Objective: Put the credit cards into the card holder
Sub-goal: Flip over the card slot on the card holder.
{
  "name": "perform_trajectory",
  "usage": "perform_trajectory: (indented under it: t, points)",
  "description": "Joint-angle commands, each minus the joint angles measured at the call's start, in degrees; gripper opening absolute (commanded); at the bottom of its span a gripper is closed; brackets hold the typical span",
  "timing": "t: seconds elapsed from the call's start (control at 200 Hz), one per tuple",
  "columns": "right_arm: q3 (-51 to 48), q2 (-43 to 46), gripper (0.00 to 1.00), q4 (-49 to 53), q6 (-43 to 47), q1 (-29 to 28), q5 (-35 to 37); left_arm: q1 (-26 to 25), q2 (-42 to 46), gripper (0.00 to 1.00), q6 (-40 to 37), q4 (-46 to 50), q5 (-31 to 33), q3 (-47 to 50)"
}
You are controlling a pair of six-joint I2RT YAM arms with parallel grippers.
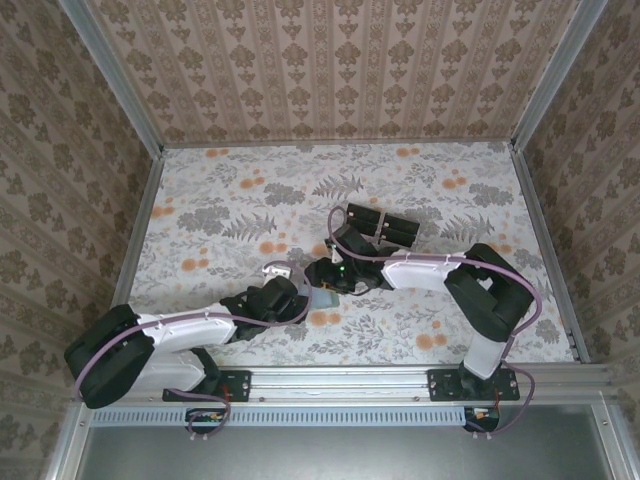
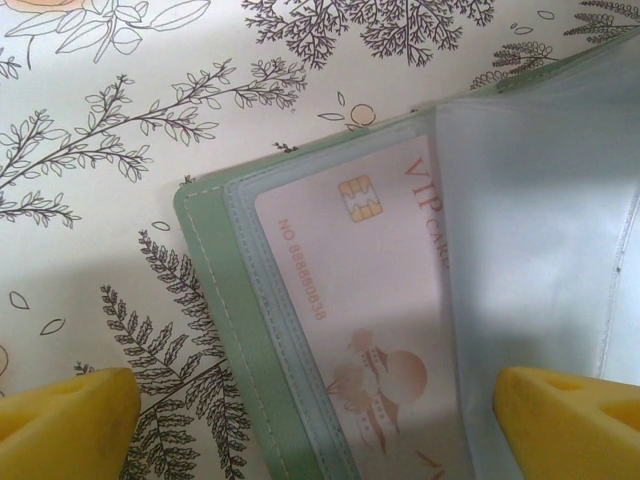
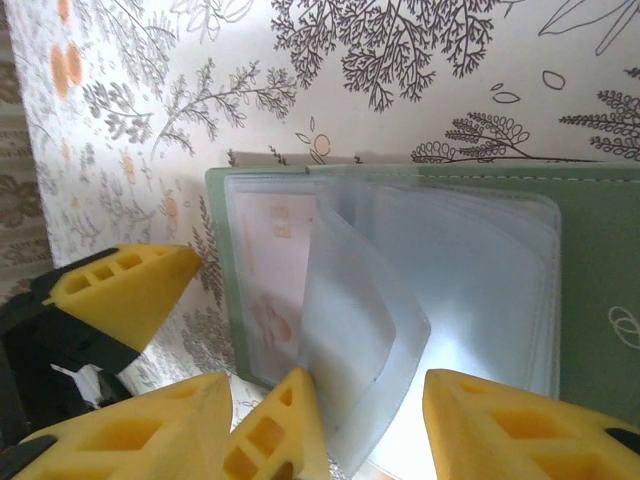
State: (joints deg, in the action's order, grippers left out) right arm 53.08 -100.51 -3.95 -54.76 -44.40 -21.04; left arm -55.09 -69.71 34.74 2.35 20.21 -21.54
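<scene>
The sage-green card holder point(image 2: 215, 330) lies open on the flowered table, small and pale between the two grippers in the top view point(image 1: 324, 299). A pale pink credit card point(image 2: 360, 300) with a gold chip sits inside a clear sleeve on its left side point(image 3: 275, 270). One clear sleeve leaf point(image 3: 360, 330) stands raised. My left gripper point(image 2: 320, 425) is wide open and straddles the holder's corner, one finger point(image 3: 120, 290) over the table. My right gripper point(image 3: 335, 440) is open, with the raised leaf between its fingers point(image 3: 520, 430). In the top view both grippers, left point(image 1: 303, 300) and right point(image 1: 322, 285), meet over the holder.
A clear stand with black blocks point(image 1: 383, 226) sits just behind the right arm's wrist. Patterned walls enclose the table on three sides. A metal rail point(image 1: 340, 380) carrying both arm bases runs along the near edge.
</scene>
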Motion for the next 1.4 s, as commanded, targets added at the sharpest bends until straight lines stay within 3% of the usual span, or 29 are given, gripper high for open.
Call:
perform_trajectory:
  t: [0.0, 0.515, 1.395]
  points:
    - [-2.83, 0.60, 0.55, -5.34, -4.62, -0.11, -0.15, -0.12, 0.23, 1.00, 0.71, 1.39, 1.17, -0.52]
    - [-4.34, 4.25, 0.55, -7.76, -7.45, -2.05, 1.33, -0.17, 0.98, 1.00, 0.80, 1.78, 1.33, -0.26]
    - [-0.02, -3.94, 0.54, -8.28, -6.59, -2.27, -0.08, -0.17, 2.29, 1.00, 0.63, 2.18, 1.42, -0.08]
